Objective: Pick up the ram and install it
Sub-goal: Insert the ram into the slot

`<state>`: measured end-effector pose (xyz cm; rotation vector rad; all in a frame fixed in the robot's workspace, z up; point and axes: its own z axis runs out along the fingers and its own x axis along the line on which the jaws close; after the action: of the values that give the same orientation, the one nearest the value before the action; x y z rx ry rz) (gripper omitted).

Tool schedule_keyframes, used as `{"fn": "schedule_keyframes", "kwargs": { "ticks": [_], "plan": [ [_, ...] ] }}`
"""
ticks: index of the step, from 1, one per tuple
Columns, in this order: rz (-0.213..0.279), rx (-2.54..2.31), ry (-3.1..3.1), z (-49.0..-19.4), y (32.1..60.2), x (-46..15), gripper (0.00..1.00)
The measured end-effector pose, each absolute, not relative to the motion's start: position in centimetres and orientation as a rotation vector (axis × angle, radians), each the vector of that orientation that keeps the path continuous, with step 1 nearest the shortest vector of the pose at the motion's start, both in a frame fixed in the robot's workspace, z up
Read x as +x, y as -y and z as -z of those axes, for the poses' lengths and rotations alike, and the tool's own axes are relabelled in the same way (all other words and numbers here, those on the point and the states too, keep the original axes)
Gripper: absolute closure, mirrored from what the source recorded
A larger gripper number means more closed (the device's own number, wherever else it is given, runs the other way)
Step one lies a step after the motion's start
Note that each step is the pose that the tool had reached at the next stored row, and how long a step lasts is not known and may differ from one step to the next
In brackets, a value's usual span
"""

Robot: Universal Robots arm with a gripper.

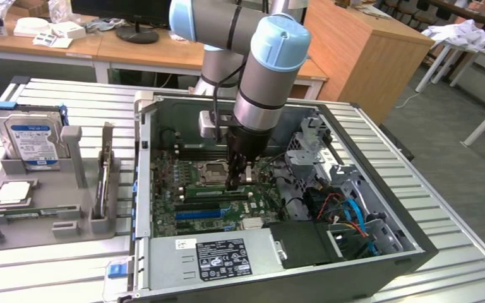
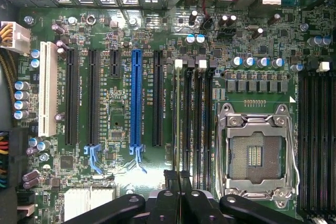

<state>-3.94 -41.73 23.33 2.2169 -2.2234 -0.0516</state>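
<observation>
Tray (image 1: 23, 214): lies outside the case (image 1: 146, 189), well to the exterior view's left of the socket (image 1: 215, 169). A hard drive (image 1: 30, 136) stands in it. Another ram is made out in it.

Ram (image 1: 213, 187): seen as a green strip inside the case, just beside the socket, along the slots (image 1: 217, 197). In the wrist view it is taken to be the thin edge (image 2: 178, 179) running out from the gripper (image 2: 178, 203), next to the black slots (image 2: 197, 124) that flank the socket (image 2: 254, 156).

Gripper (image 1: 240, 180): lowered into the case, just beside the socket. The fingers (image 2: 165, 205) are pressed together on the ram's edge.

Step in hand, by judgement: pick-up is done and installation is under way, with the ram held at its slot. Whether it is above the slot or already entered cannot be told.

What seating calls for, by judgement: the edge kept square along the slot, a straight push down, and the end clips left free.
</observation>
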Motion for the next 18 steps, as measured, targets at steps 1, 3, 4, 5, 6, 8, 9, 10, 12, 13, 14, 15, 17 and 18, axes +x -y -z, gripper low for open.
{"fn": "schedule_keyframes", "kwargs": {
  "ticks": [1, 3, 4, 5, 6, 8, 9, 10, 12, 13, 14, 15, 17, 18],
  "plan": [
    [0.052, 2.217, 2.223, -23.33, 41.73, -3.95, 0.89],
    [0.052, 2.217, 2.223, -23.33, 41.73, -3.94, 0.89],
    [0.052, 2.217, 2.223, -23.33, 41.73, -3.94, 0.89],
    [0.052, 2.217, 2.223, -23.33, 41.73, -3.94, 0.89],
    [0.052, 2.216, 2.224, -23.32, 41.73, -3.94, 0.89],
    [0.052, 2.210, 2.231, -23.32, 41.73, -3.94, 0.89],
    [0.052, 2.207, 2.234, -23.32, 41.73, -3.94, 0.89],
    [0.052, 2.204, 2.236, -23.31, 41.73, -3.94, 0.89],
    [0.052, 2.201, 2.240, -23.31, 41.73, -3.94, 0.89],
    [0.052, 2.201, 2.240, -23.31, 41.73, -3.94, 0.89],
    [0.052, 2.200, 2.240, -23.31, 41.73, -3.94, 0.89],
    [0.052, 2.200, 2.240, -23.31, 41.73, -3.94, 0.89],
    [0.052, 2.200, 2.240, -23.31, 41.73, -3.94, 0.89],
    [0.052, 2.200, 2.240, -23.31, 41.73, -3.95, 0.89]
  ]
}}
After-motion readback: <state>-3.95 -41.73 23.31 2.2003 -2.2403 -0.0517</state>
